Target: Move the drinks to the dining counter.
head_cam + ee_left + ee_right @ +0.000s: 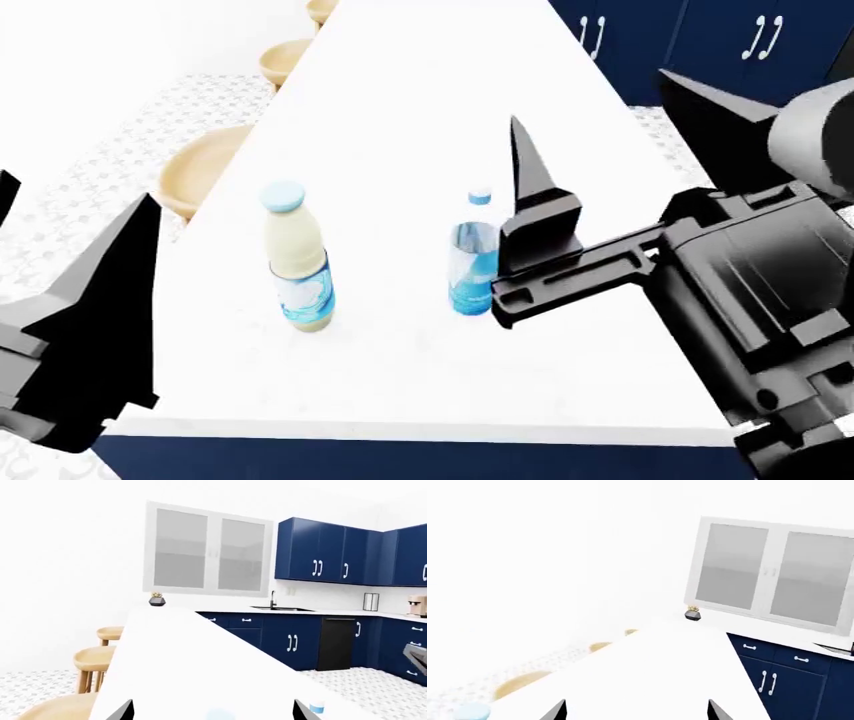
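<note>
Both drinks stand upright on the white dining counter (427, 90). The cream bottle (296, 265) with pale blue cap is on the left. The slimmer clear-blue water bottle (473, 262) with blue cap is to its right. My left gripper (60, 240) is open and empty, near the counter's front left corner, apart from the cream bottle. My right gripper (614, 140) is open and empty, its near finger (531, 190) right beside the water bottle. The left wrist view shows open jaws (213, 711) over a faint pale blue cap. The right wrist view shows open jaws (635, 711).
Round tan stools (200, 175) line the counter's left side (93, 662). A small dark plant pot (157, 599) sits at the counter's far end (693, 614). Navy cabinets (313, 555), a sink (280, 608) and a black appliance door (335, 642) stand beyond.
</note>
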